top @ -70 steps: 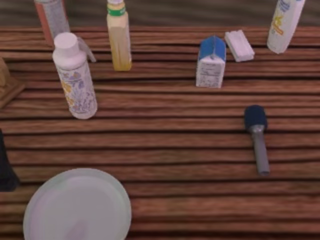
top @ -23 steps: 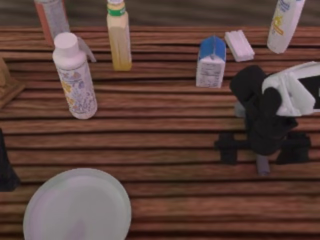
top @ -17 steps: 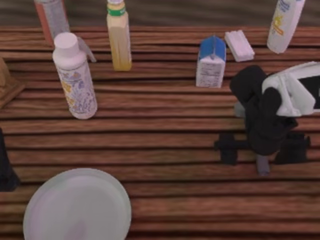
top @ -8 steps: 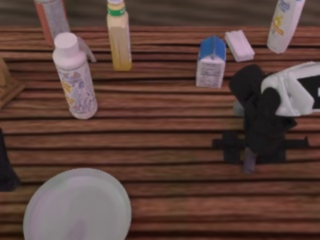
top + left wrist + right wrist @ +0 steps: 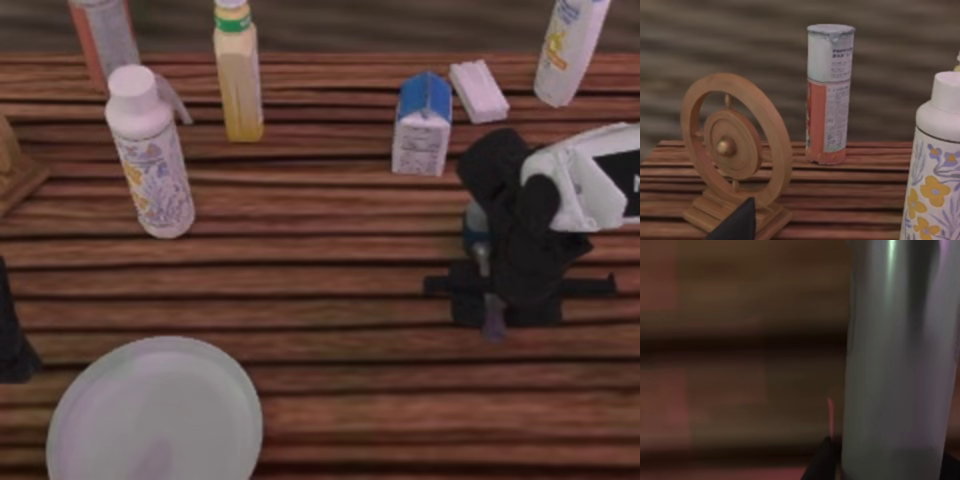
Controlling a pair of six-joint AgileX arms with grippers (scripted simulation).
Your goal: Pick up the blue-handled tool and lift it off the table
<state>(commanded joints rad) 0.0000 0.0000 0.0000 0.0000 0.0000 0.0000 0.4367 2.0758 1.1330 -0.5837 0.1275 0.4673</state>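
Observation:
The blue-handled tool lies under my right gripper [image 5: 503, 288] at the right of the table [image 5: 300, 300]. Only a sliver of its navy handle [image 5: 469, 236] and the grey shaft's tip [image 5: 493, 325] show past the black wrist in the top view. The gripper is shut on the shaft. In the right wrist view the grey shaft [image 5: 895, 360] fills the picture close up, with a dark fingertip [image 5: 824, 462] on each side of it. My left gripper [image 5: 10, 340] is parked at the table's left edge, open, with one dark fingertip [image 5: 740, 222] in its wrist view.
A blue-and-white milk carton [image 5: 421, 122] and a white block [image 5: 479, 90] stand just behind my right arm, with a white bottle [image 5: 568, 45] at the back right. A flowered bottle [image 5: 150, 150], a yellow bottle [image 5: 237, 70], an orange can [image 5: 827, 95], a wooden wheel [image 5: 732, 150] and a pale plate [image 5: 155, 415] are on the left.
My right arm came in over the tool and its fingers closed on the shaft. Since half a second ago the shaft's tip has shifted slightly up and left in the top view.

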